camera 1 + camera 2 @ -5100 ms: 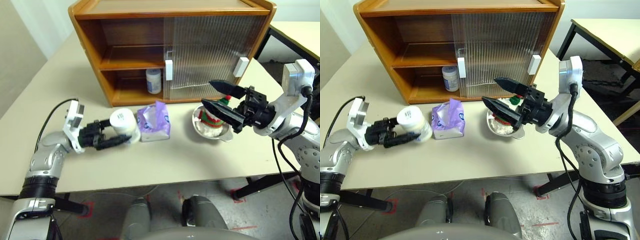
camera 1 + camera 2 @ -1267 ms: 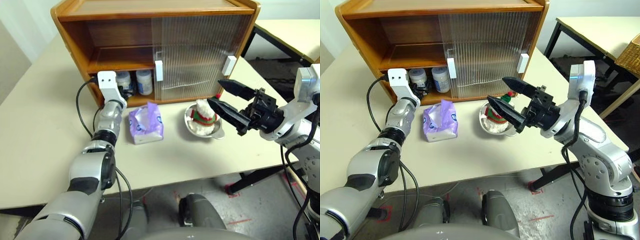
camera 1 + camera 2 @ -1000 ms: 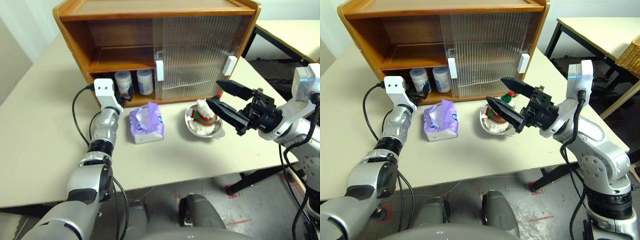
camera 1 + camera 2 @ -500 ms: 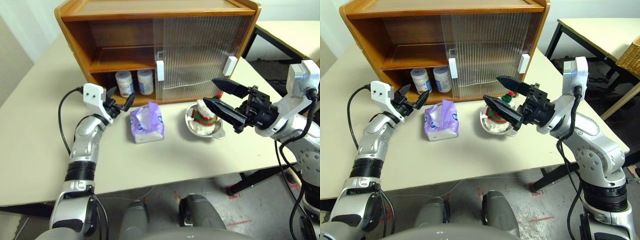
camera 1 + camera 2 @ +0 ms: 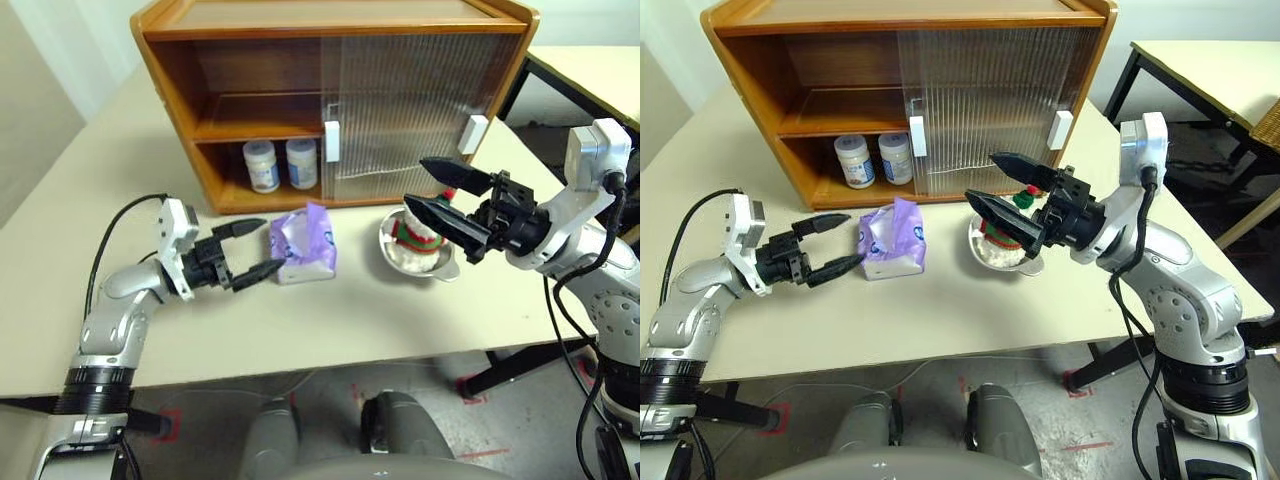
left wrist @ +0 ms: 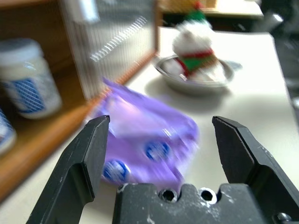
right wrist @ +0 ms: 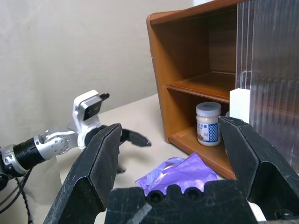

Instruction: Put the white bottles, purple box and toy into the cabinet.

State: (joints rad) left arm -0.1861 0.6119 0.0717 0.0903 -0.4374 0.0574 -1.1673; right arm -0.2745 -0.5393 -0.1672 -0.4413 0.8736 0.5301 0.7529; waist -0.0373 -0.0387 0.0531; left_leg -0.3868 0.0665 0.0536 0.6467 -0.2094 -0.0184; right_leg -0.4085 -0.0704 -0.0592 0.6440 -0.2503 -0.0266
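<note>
Cabinet (image 5: 250, 60): orange-brown, two shelves, ribbed sliding doors drawn to the right, left bay open. White bottles (image 5: 281, 164): both stood side by side on the lower shelf, where five seconds ago only one was shelved and the other was carried by the left arm.

Left gripper (image 5: 252, 248): since a second ago drawn back out of the lower shelf and turned toward the purple box (image 5: 303, 242); jaws spread wide, empty, tips just beside the box but apart from it. Bottle step judged complete; box judged next.

Right gripper (image 5: 440, 194): jaws wide apart, empty, held above the toy (image 5: 1002, 229) as before (toy seated in a steel bowl (image 5: 440, 266), not yet moved).

Tabletop (image 5: 330, 320): pale beige, plain. Room: pale wall to the left, grey floor with red tape marks, a second black-legged table at the right
</note>
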